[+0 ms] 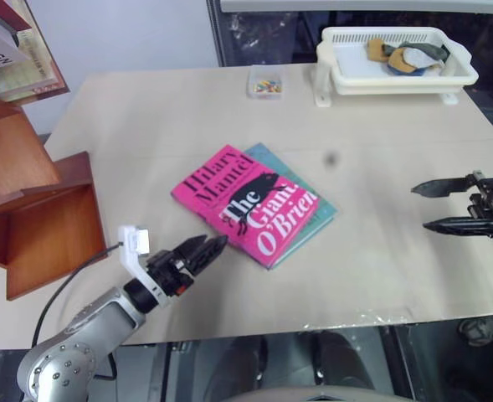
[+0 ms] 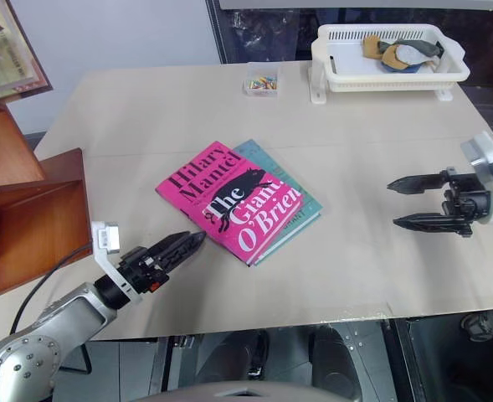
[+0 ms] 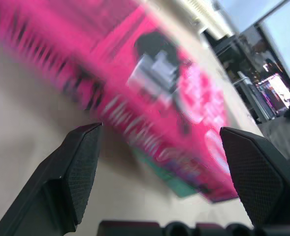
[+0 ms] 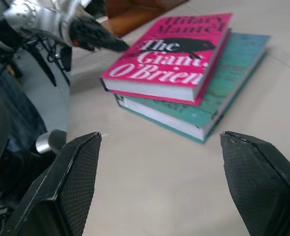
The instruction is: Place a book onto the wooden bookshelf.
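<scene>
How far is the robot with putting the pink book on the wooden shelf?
Nothing is done yet: the pink book lies on the teal book on the table. In hand: the open left gripper sits close to the book's near edge, holding nothing. The right gripper is open, off to the side. Left: grasp, lift, carry to the wooden bookshelf.

A pale beige tabletop [image 1: 187, 126] is filling the room's middle, a white wall [image 1: 120, 33] is standing behind it, and dark glass panels [image 1: 271, 38] are running alongside.
</scene>
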You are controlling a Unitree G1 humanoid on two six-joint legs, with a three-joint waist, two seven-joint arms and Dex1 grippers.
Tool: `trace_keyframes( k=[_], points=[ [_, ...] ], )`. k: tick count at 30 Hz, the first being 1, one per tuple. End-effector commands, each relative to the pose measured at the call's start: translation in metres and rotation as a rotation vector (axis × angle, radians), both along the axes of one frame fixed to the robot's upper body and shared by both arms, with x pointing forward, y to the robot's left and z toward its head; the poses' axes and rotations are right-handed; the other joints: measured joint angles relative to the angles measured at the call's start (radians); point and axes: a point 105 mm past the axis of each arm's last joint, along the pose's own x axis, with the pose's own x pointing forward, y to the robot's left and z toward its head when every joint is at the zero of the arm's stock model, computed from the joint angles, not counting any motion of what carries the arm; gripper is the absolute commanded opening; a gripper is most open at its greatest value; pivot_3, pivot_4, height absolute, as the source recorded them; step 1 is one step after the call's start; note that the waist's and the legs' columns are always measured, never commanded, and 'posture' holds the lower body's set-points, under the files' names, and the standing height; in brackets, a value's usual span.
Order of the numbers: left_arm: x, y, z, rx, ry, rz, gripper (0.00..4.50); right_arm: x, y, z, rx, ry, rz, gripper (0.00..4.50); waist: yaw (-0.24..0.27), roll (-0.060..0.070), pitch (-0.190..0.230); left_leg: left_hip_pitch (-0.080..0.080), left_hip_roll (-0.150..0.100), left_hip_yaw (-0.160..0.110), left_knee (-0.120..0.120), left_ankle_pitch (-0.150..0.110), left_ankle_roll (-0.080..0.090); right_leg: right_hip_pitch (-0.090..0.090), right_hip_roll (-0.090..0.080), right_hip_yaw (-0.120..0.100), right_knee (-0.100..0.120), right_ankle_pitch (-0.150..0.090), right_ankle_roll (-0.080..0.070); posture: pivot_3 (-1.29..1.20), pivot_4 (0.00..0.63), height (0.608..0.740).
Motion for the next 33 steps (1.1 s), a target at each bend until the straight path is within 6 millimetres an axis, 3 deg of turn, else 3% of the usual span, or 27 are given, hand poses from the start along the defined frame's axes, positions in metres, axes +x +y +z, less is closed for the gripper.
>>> trace_keyframes(
  k=[1, 7, 25, 29, 33],
  points=[
    [0.010, -0.009, -0.013, -0.200, 0.162, 0.071, 4.19, -0.005, 0.001, 0.019, -0.015, -0.047, 0.061, 3.93, 0.003, 0.000, 0.000, 0.000, -0.001, 0.000, 0.001, 0.000, 0.001, 0.000, -0.001, 0.000, 0.001, 0.000, 0.000, 0.00, 0.150, 0.740],
    [0.034, -0.015, -0.015, -0.451, 0.210, 0.123, 4.19, -0.006, -0.005, 0.021, -0.029, -0.043, 0.035, 3.93, 0.023, 0.000, -0.001, 0.000, -0.001, -0.001, 0.003, 0.001, -0.002, 0.001, 0.000, 0.000, 0.002, 0.000, 0.000, 0.00, 0.150, 0.740],
    [0.071, -0.049, -0.010, -0.510, 0.185, -0.028, 4.19, -0.017, -0.019, 0.029, -0.055, -0.051, -0.011, 3.93, 0.023, 0.001, -0.001, 0.000, -0.002, 0.000, 0.003, 0.001, -0.002, 0.001, 0.000, -0.001, 0.002, 0.000, 0.000, 0.00, 0.150, 0.740],
    [0.068, -0.045, -0.004, -0.547, 0.161, -0.033, 3.29, -0.018, -0.021, 0.031, -0.066, -0.054, -0.020, 3.93, 0.021, 0.001, -0.001, 0.000, -0.002, 0.000, 0.003, 0.001, -0.002, 0.000, 0.000, -0.001, 0.002, 0.000, 0.000, 0.00, 0.150, 0.740],
    [0.064, -0.040, -0.004, -0.561, 0.160, -0.025, 1.69, -0.018, -0.021, 0.031, -0.069, -0.054, -0.021, 3.93, 0.021, 0.001, -0.001, 0.000, -0.002, 0.000, 0.003, 0.001, -0.002, 0.001, 0.000, -0.001, 0.002, 0.000, 0.000, 0.00, 0.150, 0.740]
  ],
)
